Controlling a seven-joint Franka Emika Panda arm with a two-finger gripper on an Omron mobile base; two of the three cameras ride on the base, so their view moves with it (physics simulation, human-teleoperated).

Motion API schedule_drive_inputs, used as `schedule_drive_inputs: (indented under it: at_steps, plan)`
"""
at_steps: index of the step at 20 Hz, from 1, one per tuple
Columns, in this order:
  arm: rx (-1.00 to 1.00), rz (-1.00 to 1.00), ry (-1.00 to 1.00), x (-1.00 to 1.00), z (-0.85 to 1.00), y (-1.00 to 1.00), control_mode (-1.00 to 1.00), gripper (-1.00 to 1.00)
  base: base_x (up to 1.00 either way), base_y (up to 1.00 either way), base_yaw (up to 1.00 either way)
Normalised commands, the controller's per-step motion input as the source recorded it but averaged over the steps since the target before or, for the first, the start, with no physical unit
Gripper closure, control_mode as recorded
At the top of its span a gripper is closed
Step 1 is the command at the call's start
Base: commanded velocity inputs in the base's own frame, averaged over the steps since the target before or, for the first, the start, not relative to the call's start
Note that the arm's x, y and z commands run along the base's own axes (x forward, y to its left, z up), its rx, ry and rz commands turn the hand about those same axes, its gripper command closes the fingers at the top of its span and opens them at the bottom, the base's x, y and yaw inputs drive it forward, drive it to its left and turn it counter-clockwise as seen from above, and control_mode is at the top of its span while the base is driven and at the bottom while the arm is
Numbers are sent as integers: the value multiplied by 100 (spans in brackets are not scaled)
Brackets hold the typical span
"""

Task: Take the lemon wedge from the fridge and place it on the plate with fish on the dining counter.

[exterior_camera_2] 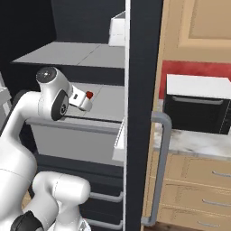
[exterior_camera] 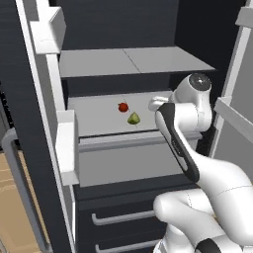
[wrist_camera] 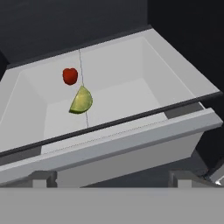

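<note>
Gripper (exterior_camera: 154, 104) hovers at the open fridge (exterior_camera: 148, 64), holding nothing; jaw opening cannot be told. Approach step: next move calls for reaching the wedge (wrist_camera: 82, 100) beside the fruit (wrist_camera: 70, 75).

Both base cams are looking forward into the open fridge (exterior_camera: 143, 64) from behind the arm, left and right, sharing its shelves. Hand cam is sitting close, looking down onto the middle shelf (wrist_camera: 131, 94).
</note>
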Motion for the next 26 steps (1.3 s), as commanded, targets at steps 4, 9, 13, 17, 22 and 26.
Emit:
schedule_drive_inputs:
  at_steps: [4,9,13,17,22,26]
  plan:
    - [0,0,0,0,0,0,100,-100,41,21,0]
    - [0,0,0,0,0,0,100,-100,18,15,0]
    - [0,0,0,0,0,0,100,-100,5,29,0]
    - [0,0,0,0,0,0,100,-100,2,31,0]
    - [0,0,0,0,0,0,100,-100,2,4,0]
    - [0,0,0,0,0,0,100,-100,2,6,0]
